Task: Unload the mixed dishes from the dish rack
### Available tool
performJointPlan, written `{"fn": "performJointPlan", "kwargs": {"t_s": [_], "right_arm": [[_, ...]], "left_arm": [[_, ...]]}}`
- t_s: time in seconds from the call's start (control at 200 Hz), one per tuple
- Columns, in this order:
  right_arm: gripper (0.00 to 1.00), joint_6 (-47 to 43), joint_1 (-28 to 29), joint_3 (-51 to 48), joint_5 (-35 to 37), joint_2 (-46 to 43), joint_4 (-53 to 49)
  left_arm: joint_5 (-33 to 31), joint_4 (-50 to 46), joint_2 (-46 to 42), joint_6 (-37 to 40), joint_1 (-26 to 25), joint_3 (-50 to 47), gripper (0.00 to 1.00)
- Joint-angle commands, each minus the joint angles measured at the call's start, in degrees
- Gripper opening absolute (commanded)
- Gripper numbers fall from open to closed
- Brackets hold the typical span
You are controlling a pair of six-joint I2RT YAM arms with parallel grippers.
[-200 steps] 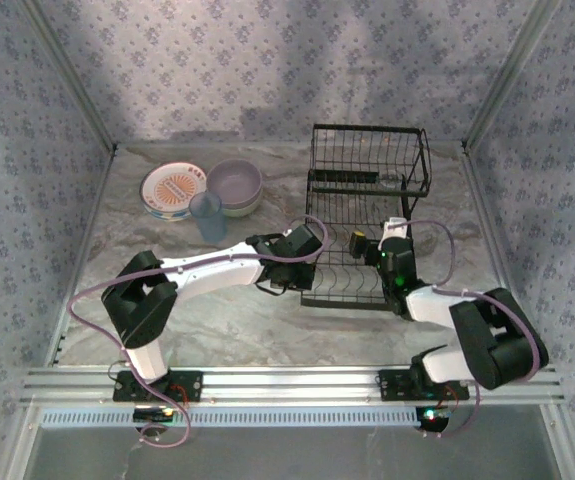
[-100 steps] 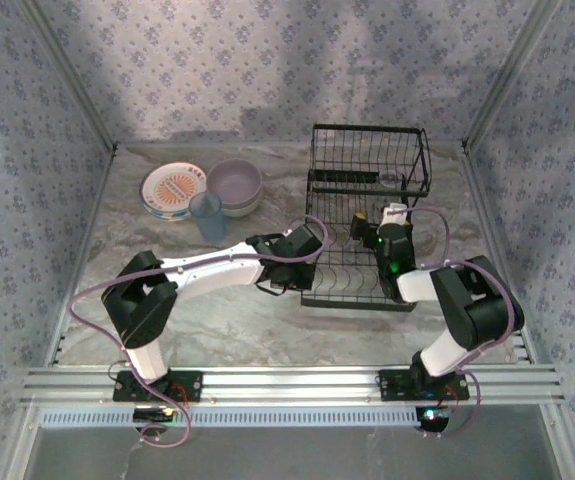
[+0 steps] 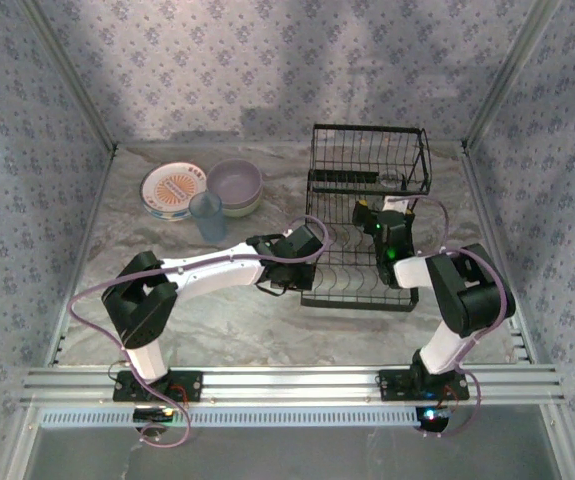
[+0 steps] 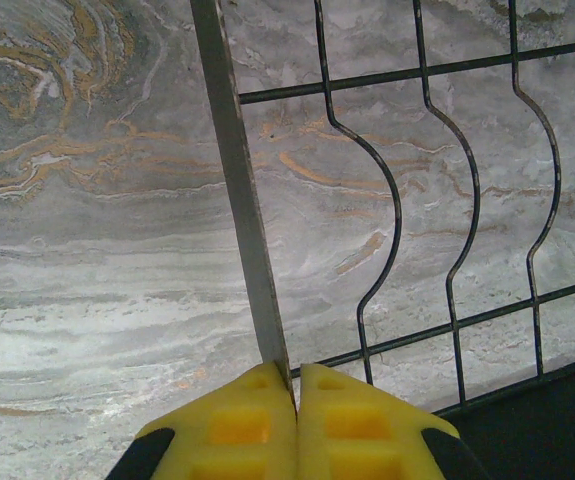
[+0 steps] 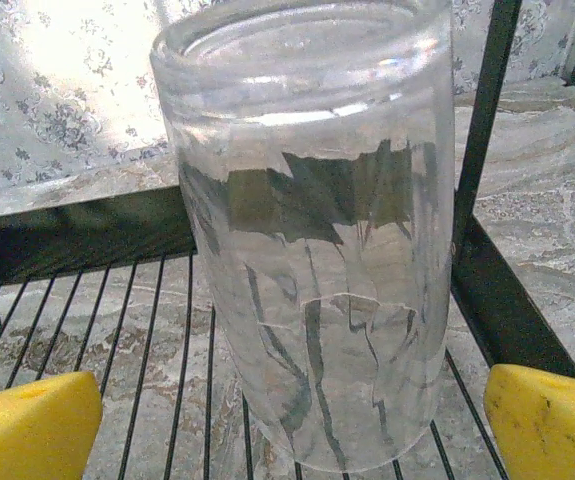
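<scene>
The black wire dish rack (image 3: 369, 152) stands at the back right of the table. My left gripper (image 3: 307, 264) is shut on its left edge; in the left wrist view the yellow fingers (image 4: 227, 425) pinch a flat grey rack bar (image 4: 250, 240). My right gripper (image 3: 368, 214) reaches into the rack and is open. In the right wrist view a clear glass tumbler (image 5: 307, 230) stands on the rack wires (image 5: 117, 330) between its spread fingertips (image 5: 27, 425). A stack of plates (image 3: 173, 190) with the orange-patterned one on top, a lavender bowl (image 3: 234, 184) and a translucent blue cup (image 3: 207, 216) sit on the table at the back left.
Patterned walls close in the back and both sides. A black rack post (image 5: 477, 150) rises just right of the tumbler. Bare marble table (image 3: 217, 320) lies in front of the plates and left of the rack.
My right gripper has moved deeper into the rack, toward the raised basket at the back. The left arm and the dishes on the table have stayed put.
</scene>
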Motion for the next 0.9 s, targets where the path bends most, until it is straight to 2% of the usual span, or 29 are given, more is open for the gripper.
{"fn": "performJointPlan", "kwargs": {"t_s": [0.0,0.23,0.695,0.895], "right_arm": [[1.0,-0.57,-0.91,2.41,2.53,1.41,-0.93],[1.0,-1.01,-1.0,5.72,5.17,3.17,-4.1],[0.98,-0.68,-1.79,12.56,10.05,7.38,-8.43],[0.92,1.45,-1.81,15.35,14.34,8.86,-11.75]], "left_arm": [[5.23,-1.95,-1.45,2.42,-2.87,-0.69,0.0],[5.58,-2.19,-2.11,2.07,-4.71,-1.15,0.0],[6.9,-0.78,-4.7,1.68,-4.91,-4.45,0.0],[7.17,-0.92,-5.5,1.74,-4.95,-4.73,0.0]]}}
